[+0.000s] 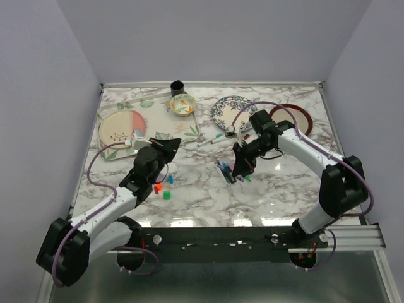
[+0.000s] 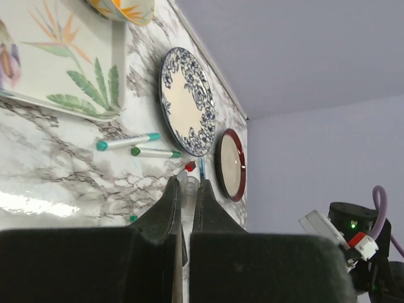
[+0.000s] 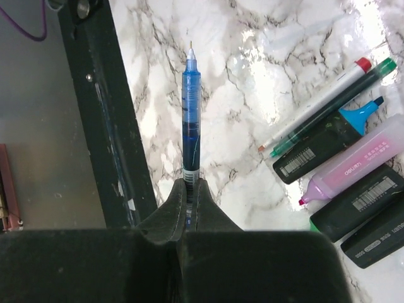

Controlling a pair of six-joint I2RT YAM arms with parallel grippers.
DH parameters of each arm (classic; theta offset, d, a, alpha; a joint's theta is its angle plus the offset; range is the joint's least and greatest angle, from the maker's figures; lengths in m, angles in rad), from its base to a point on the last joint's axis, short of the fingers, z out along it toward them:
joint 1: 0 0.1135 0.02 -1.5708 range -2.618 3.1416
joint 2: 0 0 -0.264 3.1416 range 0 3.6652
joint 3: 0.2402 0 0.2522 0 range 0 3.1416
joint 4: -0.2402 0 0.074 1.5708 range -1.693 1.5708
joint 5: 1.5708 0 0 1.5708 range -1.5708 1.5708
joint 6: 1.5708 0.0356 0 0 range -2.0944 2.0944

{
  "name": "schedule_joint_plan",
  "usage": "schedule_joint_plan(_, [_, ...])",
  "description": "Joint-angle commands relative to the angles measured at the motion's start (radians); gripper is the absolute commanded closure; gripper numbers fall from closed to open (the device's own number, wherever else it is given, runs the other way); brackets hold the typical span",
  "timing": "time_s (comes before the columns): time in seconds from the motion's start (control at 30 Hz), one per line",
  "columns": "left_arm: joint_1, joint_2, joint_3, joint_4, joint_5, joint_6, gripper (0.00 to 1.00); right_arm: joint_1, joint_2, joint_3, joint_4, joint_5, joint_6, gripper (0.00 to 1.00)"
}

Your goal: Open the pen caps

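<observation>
Two grippers: both are closed, each on its own part of one pen, and they are well apart over the marble table (image 1: 208, 202).
Left gripper (image 2: 187, 189): the jaws are narrow and pinch a small clear cap (image 2: 187, 182) right at the fingertips. By its look it belongs to the blue pen.
Right gripper (image 3: 190, 187): it is clamped on the tail of the blue pen (image 3: 191, 113), with the bare tip pointing to 12 o'clock in the wrist view. Holding the tail leaves the cap end free for the other arm.
Loose caps: a red cap (image 1: 157, 187) and a green cap (image 1: 166, 196) lie near 6 o'clock of the left gripper, likely the drop spot.
Highlighters (image 3: 360, 201): they lie bunched at 3 o'clock of the blue pen with tips exposed, seemingly the finished pile.
White pens (image 1: 211, 140): these lie at 12 o'clock of the pile, and they are capped.
</observation>
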Motion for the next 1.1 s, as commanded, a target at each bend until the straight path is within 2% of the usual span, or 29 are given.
schedule_joint_plan(0.0, [0.037, -0.103, -0.052, -0.14, -0.084, 0.021, 1.0, 0.021, 0.012, -0.009, -0.027, 0.082, 0.025, 0.99])
schedule_joint_plan(0.2, [0.041, -0.14, -0.012, -0.474, -0.087, 0.177, 1.0, 0.021, -0.003, -0.015, 0.03, 0.182, 0.07, 0.99])
schedule_joint_plan(0.3, [0.041, -0.143, -0.023, -0.572, -0.099, 0.235, 1.0, 0.019, 0.002, -0.015, 0.032, 0.187, 0.073, 0.99])
schedule_joint_plan(0.57, [0.041, -0.152, -0.034, -0.666, -0.163, 0.346, 0.88, 0.019, 0.015, -0.013, 0.033, 0.198, 0.076, 1.0])
schedule_joint_plan(0.9, [0.041, -0.068, -0.042, -0.66, -0.148, 0.384, 0.82, 0.017, 0.029, -0.013, 0.047, 0.24, 0.096, 0.99])
schedule_joint_plan(1.07, [0.041, -0.065, -0.045, -0.657, -0.15, 0.394, 0.7, 0.014, 0.035, -0.02, 0.085, 0.291, 0.143, 1.0])
